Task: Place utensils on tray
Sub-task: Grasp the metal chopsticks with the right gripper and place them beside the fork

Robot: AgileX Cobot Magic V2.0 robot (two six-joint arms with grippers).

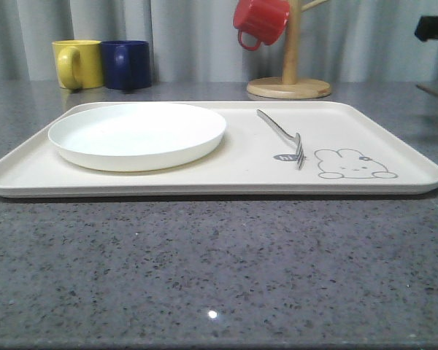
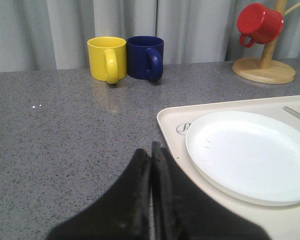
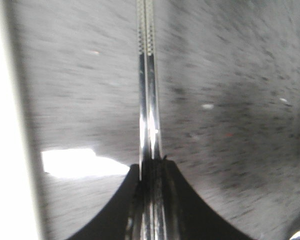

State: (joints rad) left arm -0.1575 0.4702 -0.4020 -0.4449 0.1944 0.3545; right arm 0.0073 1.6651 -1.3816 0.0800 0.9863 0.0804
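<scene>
A grey speckled counter runs back to a pale curtain, and on it sits the cream tray (image 1: 204, 182), holding a white plate (image 1: 137, 135) on its left half and a fork (image 1: 282, 136) lying at a slant beside the rabbit drawing. In the right wrist view the right gripper (image 3: 151, 167) is closed on a pair of chopsticks (image 3: 148, 75), which lie roughly level in the fingertips, crosswise to the gripper's own line, over the counter; the picture is smeared, so the arm looks to be in motion. A pale band at one edge of that view may be the tray's rim, though I cannot be sure. In my judgement the tray lies to the robot's left of the chopsticks, so the right arm should carry them across. The left gripper (image 2: 151, 150) hangs with fingers pressed together, holding nothing, just beside the tray's near-left corner.
</scene>
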